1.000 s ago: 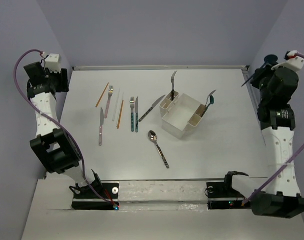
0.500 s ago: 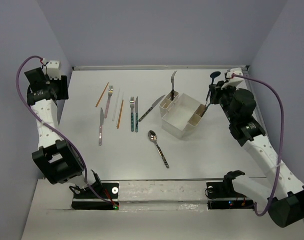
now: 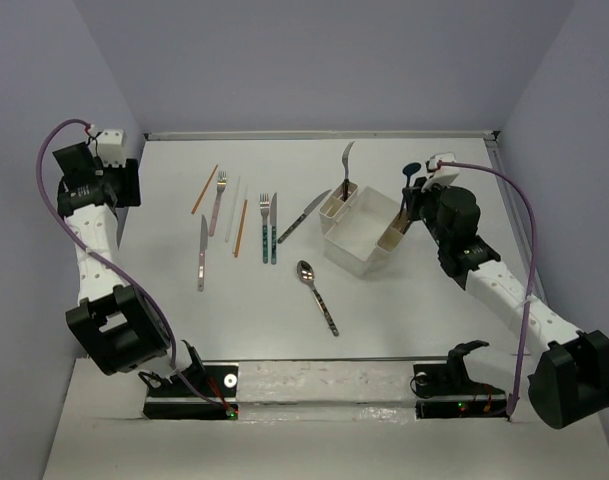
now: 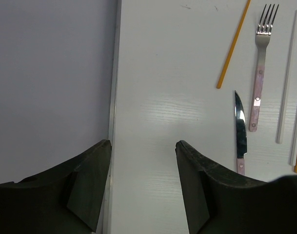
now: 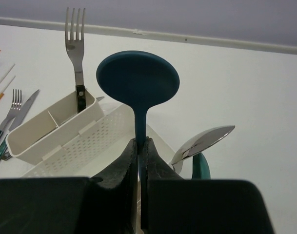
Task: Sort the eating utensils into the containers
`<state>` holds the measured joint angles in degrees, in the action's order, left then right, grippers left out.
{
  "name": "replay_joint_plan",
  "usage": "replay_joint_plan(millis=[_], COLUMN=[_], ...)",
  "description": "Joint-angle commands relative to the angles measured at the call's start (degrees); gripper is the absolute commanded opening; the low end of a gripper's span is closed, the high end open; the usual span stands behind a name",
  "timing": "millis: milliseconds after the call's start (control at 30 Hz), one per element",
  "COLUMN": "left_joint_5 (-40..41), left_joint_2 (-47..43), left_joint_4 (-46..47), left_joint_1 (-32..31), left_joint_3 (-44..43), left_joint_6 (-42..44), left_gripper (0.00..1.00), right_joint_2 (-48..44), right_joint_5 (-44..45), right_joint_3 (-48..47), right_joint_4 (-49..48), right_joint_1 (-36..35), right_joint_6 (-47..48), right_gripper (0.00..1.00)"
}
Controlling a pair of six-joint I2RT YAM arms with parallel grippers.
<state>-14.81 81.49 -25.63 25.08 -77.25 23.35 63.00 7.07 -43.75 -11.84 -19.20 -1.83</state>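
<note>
top external: right tool (image 3: 408, 198), pinching the teal spoon (image 3: 411, 169), has swung in, seemingly over the caddy (image 3: 350, 258); left tool (image 4: 143, 146) spread.

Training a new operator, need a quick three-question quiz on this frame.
1. True or false: the left end effector is open and empty.
2. The right end effector is shut on: A) a fork, B) the teal spoon, C) a chopstick?
3. Fill in: the fork standing in the caddy points its tines ____.
Key: 1 true; 2 B; 3 up.
</note>
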Motion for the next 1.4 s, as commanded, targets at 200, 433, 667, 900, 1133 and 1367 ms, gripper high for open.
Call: replay_joint_plan(millis=[200, 433, 667, 900, 1133, 1367], left_joint_5=[0.3, 2.5, 5.3, 6.0, 2.2, 2.5], left_joint_2=[-2.3, -1.5, -0.9, 8.5, 31.2, 45.2], left_joint_4=[0.8, 1.2, 0.8, -0.7, -9.5, -13.3], left_joint_1=[-1.3, -4.5, -10.1, -18.0, -20.7, -21.9], left_joint_3=[3.3, 3.5, 3.3, -1.3, -24.6, -38.1], left_joint_6=[0.5, 1.1, 2.7, 4.8, -0.1, 1.6], left_gripper=[0.66, 0.66, 0.67, 0.67, 0.5, 0.55], right_joint_2=[-2.2, -3.1, -8.2, -11.3, -11.4, -13.0], right_joint_5=[3.6, 1.8, 6.3, 5.9, 3.0, 2.9], right_joint_3=[6.8, 4.7, 0.3, -8.2, -12.9, -14.0], right_joint_4=[-4.3, 0.3, 5.7, 14.1, 19.0, 24.5], right_joint_1=[0.0, -0.6, -0.6, -0.6, -0.6, -0.6], right_joint_6=[-5.9, -5.7, -9.1, -7.3, -9.3, -8.7], right_gripper=[0.0, 0.4, 0.48, 0.49, 0.48, 0.48])
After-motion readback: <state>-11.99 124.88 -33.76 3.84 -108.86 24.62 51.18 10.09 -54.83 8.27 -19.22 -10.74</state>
